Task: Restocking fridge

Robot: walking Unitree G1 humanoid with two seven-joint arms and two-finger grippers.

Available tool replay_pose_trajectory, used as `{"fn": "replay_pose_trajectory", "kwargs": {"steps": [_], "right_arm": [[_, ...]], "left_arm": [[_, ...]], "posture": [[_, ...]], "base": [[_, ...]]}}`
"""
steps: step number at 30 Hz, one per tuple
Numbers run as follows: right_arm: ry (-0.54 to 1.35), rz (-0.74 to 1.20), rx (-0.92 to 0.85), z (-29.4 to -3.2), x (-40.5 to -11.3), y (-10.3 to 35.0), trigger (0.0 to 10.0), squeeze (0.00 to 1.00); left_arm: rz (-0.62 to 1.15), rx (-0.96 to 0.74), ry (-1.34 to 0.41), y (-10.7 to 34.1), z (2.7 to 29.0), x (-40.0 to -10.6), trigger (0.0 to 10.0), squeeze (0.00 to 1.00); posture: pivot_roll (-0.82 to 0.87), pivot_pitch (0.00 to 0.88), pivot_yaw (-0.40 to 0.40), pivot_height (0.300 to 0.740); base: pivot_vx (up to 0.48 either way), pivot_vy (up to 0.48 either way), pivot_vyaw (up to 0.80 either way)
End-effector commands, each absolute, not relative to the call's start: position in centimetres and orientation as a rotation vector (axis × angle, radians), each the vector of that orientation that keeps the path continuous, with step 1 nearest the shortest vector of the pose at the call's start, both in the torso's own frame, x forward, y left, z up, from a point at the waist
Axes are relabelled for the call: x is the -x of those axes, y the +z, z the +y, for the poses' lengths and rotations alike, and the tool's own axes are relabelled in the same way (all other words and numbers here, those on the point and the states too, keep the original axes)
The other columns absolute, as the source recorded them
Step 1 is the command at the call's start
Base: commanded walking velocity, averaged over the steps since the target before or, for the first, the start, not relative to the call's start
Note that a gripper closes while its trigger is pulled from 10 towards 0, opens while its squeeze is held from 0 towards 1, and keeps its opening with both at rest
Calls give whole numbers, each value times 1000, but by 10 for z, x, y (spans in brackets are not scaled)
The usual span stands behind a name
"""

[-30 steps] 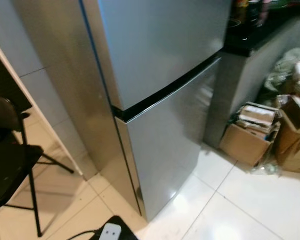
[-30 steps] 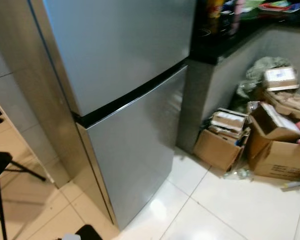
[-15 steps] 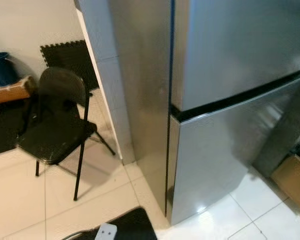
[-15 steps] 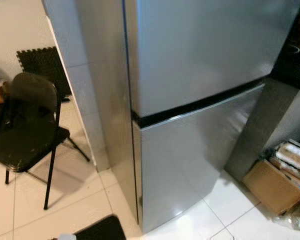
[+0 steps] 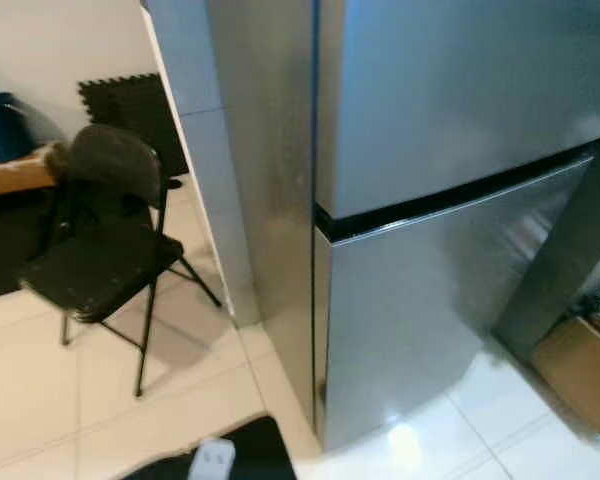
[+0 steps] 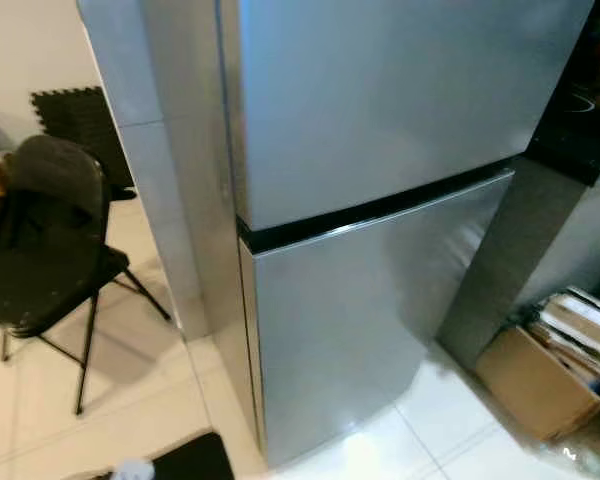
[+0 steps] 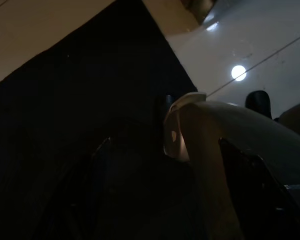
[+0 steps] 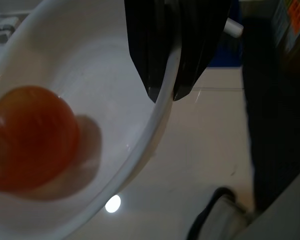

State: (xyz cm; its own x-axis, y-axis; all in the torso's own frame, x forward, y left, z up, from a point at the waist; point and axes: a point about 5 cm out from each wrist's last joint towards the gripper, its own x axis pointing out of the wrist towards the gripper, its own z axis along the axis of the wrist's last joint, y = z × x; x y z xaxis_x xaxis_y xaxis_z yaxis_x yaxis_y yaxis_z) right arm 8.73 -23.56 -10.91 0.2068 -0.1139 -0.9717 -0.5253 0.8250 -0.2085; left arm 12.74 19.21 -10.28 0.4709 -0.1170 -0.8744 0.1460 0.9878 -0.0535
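A silver two-door fridge point(image 5: 460, 150) stands in front of me with both doors shut; its lower door point(image 5: 430, 310) reaches down to the white tile floor. In the right wrist view my right gripper point(image 8: 162, 95) is shut on the rim of a white bowl point(image 8: 90, 65). A round orange-red fruit point(image 8: 27, 137) lies inside the bowl. In the dark left wrist view my left gripper point(image 7: 167, 155) hangs over the floor, its fingers point(image 7: 242, 167) apart with nothing held between them.
A black folding chair point(image 5: 100, 250) stands to the left of a white tiled pillar point(image 5: 205, 180) beside the fridge. A blue bin point(image 5: 0, 125) and black foam mat point(image 5: 130, 105) sit by the far wall. A cardboard box point(image 6: 535, 380) lies under a dark counter point(image 6: 580, 120) on the right.
The camera has swung left: the boxes and counter slid out to the right and the chair and pillar came in. The fridge stays shut.
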Motion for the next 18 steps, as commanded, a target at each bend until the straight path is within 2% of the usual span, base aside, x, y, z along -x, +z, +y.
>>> {"fn": "replay_pose_trajectory", "kwargs": {"steps": [1,8,14,15,18], "right_arm": [[325,1356,571,-231,-83,-111,10000,0],[331,1357,575,-231,-83,-111,10000,0],[327,1358,572,-232,-82,-111,10000,0],[326,1359,571,-232,-82,-111,10000,0],[326,1360,571,-232,-82,-111,10000,0]], "left_arm": [[1114,-17,-181,-107,187,-117,10000,0],[1090,19,-121,-105,194,-120,10000,0],[962,108,103,-93,226,-139,10000,0],[865,167,140,-83,238,-154,10000,8],[832,184,145,-79,242,-159,10000,8]], "posture": [[17,0,-24,740],[18,0,-25,740],[15,0,-23,740],[18,0,-27,740],[18,0,-27,740]], "base": [[0,0,0],[0,0,0],[0,0,0],[0,0,0],[0,0,0]]}}
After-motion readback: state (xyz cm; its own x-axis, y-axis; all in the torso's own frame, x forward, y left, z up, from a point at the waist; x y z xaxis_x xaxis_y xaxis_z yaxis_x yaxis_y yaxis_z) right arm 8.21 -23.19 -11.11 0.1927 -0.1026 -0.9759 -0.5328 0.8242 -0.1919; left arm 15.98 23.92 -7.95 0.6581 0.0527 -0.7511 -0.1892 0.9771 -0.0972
